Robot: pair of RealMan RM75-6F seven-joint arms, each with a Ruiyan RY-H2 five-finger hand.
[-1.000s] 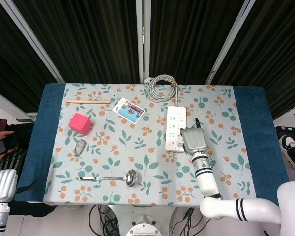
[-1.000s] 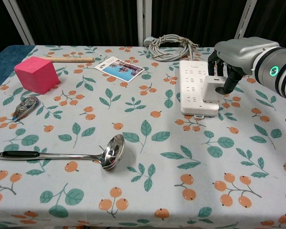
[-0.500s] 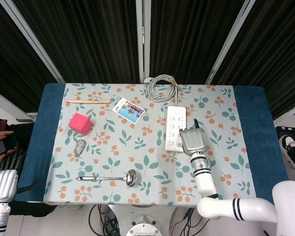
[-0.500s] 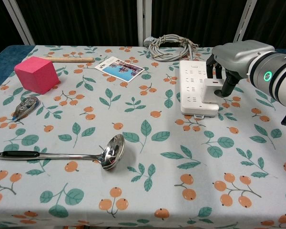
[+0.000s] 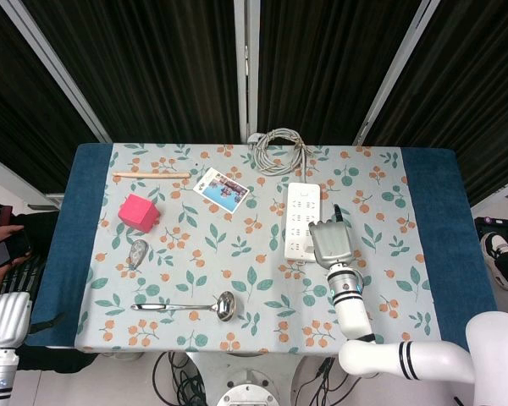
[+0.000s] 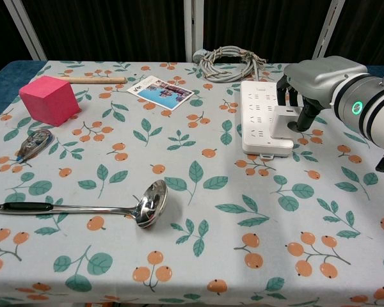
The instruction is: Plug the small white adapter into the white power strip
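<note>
chest view shows the right hand over the near right part of the long white power strip, fingers curled down around the small white adapter, which sits on the strip's top face; whether its prongs are fully seated cannot be told. the strip lies lengthwise toward the far edge of the surface, right of centre, and its coiled grey cable is bunched at the far edge just behind it.

head view has the same hand covering the near right corner of the strip, the adapter hidden beneath it. the left hand hangs outside the near left corner of the surface, off the cloth, and how its fingers lie cannot be told.

a pink cube stands toward the left edge, with a thin wooden stick beyond it near the far edge. a photo card lies between the stick and the strip. a tape dispenser sits nearer than the cube, and a steel ladle with a black handle lies nearest the front edge.
</note>
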